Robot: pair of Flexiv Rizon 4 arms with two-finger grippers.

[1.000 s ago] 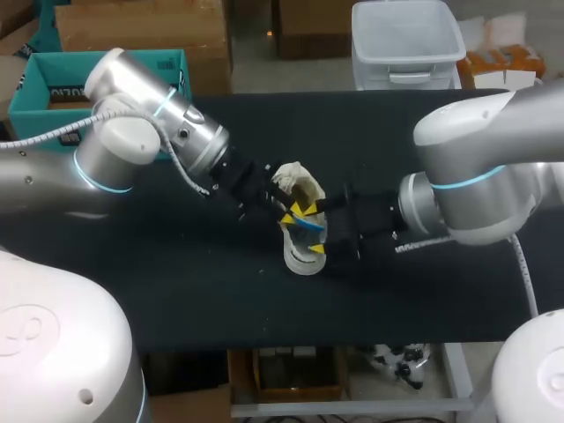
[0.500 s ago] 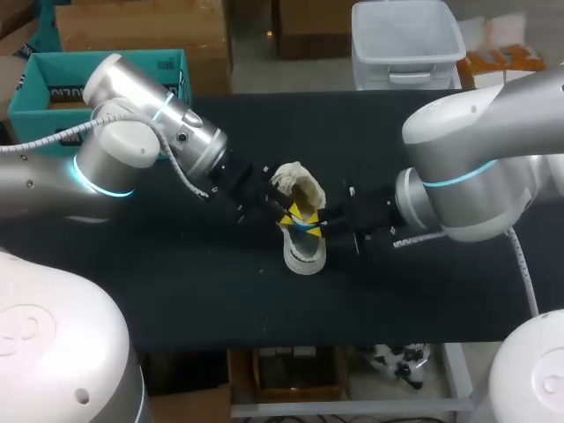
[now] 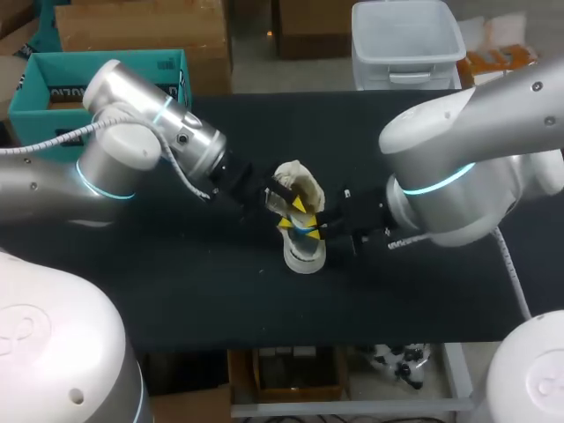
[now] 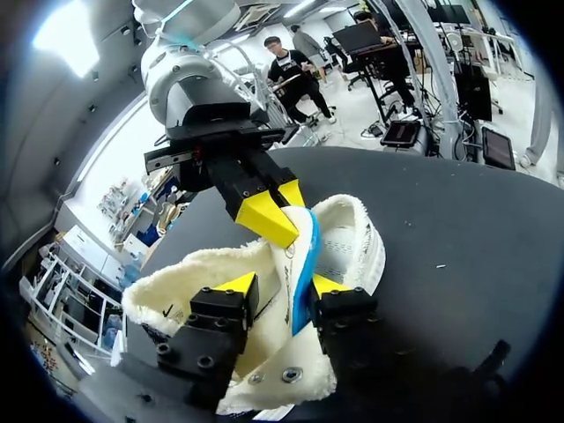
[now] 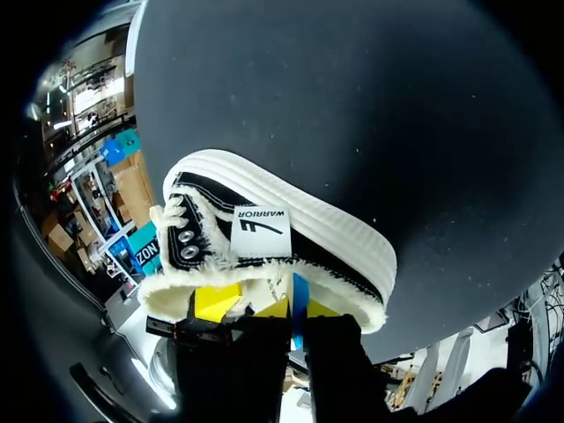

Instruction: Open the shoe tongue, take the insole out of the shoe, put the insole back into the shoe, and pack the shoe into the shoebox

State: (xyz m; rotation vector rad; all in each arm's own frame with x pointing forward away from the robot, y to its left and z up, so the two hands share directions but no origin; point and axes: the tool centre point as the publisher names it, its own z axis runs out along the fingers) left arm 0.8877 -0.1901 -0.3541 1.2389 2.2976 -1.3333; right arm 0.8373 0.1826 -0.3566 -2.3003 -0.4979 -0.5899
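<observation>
Well inside the table (image 3: 176,291) edges, left end effector (image 4: 284,287) opens around the insole while right end effector (image 5: 300,309) pinches the insole (image 4: 306,254).

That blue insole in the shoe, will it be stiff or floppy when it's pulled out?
Probably floppy: the insole shows as a thin blue strip that curves along its length. Likely light too, being so thin. The fleecy lining of the shoe may drag on it a little.
</observation>
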